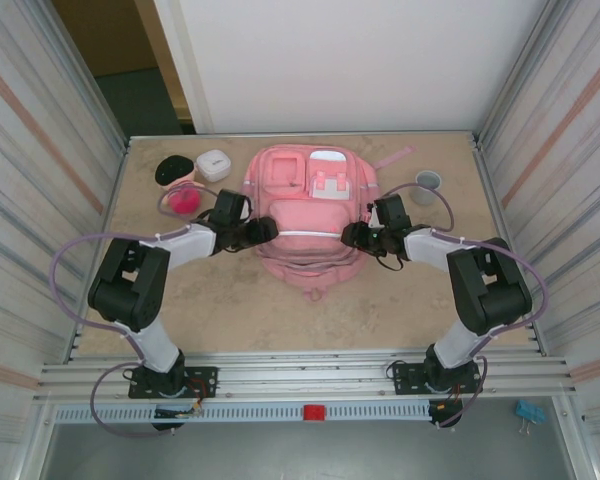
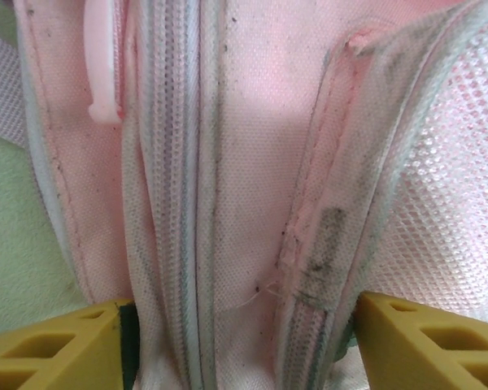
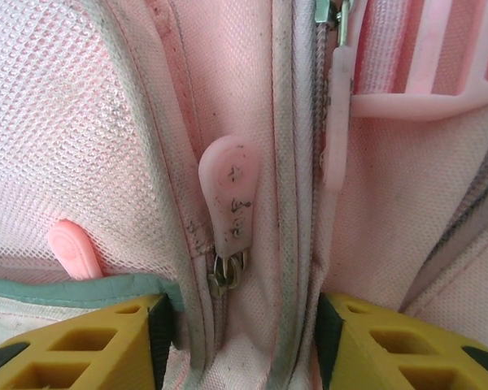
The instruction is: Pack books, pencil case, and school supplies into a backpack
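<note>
The pink backpack [image 1: 310,190] is laid flat on the worktop [image 1: 230,310]; the left gripper [image 1: 268,231] and right gripper [image 1: 348,237] are set against its opposite sides, jaws parted astride zip seams, apparently unclamped.

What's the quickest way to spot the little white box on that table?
Start at the big pink backpack mid-table and look left of its top. The white box sits there, between the backpack and a black oval object. Unlike that and the pink doll nearer the arms, it is pale and rounded.
</note>
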Robot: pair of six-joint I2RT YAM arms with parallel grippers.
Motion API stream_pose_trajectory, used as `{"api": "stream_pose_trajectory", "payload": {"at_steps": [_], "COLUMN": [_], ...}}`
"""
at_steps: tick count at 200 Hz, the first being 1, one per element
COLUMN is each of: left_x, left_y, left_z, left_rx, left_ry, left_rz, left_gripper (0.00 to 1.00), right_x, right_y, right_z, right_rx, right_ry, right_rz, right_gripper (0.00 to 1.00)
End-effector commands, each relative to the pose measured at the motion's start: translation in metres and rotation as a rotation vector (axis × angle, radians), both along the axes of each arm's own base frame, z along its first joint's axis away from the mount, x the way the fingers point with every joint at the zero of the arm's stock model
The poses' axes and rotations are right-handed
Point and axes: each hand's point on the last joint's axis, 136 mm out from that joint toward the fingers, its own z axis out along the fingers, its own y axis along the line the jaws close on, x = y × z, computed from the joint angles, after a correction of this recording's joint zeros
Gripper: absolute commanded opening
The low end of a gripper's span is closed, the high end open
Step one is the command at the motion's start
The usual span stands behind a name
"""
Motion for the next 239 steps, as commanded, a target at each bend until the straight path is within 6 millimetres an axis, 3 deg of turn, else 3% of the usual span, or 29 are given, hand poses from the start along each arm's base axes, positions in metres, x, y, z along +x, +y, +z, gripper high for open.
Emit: {"api": "stream_pose_trajectory", "payload": {"at_steps": [1,34,69,97,115,116,118,121,138,164,185,220,239], "left_x": [-0.002,-0.007,-0.030,-0.056,-0.071,-0.072,-0.073,-0.075,-0.086,-0.092,-0.092,-0.087,-0.084], "left_y": [0.012,0.031,0.064,0.101,0.122,0.123,0.125,0.128,0.144,0.156,0.160,0.158,0.174], "left_z": [0.030,0.119,0.209,0.242,0.248,0.246,0.245,0.244,0.233,0.204,0.177,0.128,0.103], "left_rx": [0.065,0.105,0.186,0.312,0.396,0.401,0.412,0.426,0.501,0.588,0.637,0.710,0.670], "left_ry": [-0.039,-0.224,-0.483,-0.679,-0.798,-0.802,-0.812,-0.827,-0.896,-0.950,-0.971,-1.024,-0.961], "left_rz": [0.007,0.026,0.059,0.112,0.155,0.156,0.161,0.164,0.198,0.215,0.220,0.140,0.178], "left_gripper": [0.74,0.83,0.97,0.99,0.99,0.98,0.99,0.99,0.99,0.99,0.99,0.99,0.99], "right_x": [-0.005,-0.013,-0.030,-0.051,-0.061,-0.061,-0.062,-0.064,-0.068,-0.068,-0.061,-0.046,-0.040], "right_y": [-0.010,-0.025,-0.047,-0.072,-0.095,-0.096,-0.099,-0.103,-0.122,-0.145,-0.153,-0.159,-0.164], "right_z": [0.027,0.093,0.186,0.242,0.257,0.257,0.257,0.258,0.258,0.234,0.206,0.142,0.111], "right_rx": [-0.063,-0.118,-0.161,-0.210,-0.286,-0.290,-0.300,-0.313,-0.373,-0.433,-0.455,-0.495,-0.519], "right_ry": [-0.030,-0.151,-0.369,-0.556,-0.656,-0.660,-0.666,-0.680,-0.750,-0.792,-0.807,-0.817,-0.807], "right_rz": [0.011,0.007,-0.012,-0.067,-0.140,-0.143,-0.151,-0.163,-0.226,-0.304,-0.295,-0.234,-0.214], "right_gripper": [0.54,0.60,0.66,0.75,0.81,0.82,0.95,1.00,0.99,0.99,0.99,0.99,0.99]}}
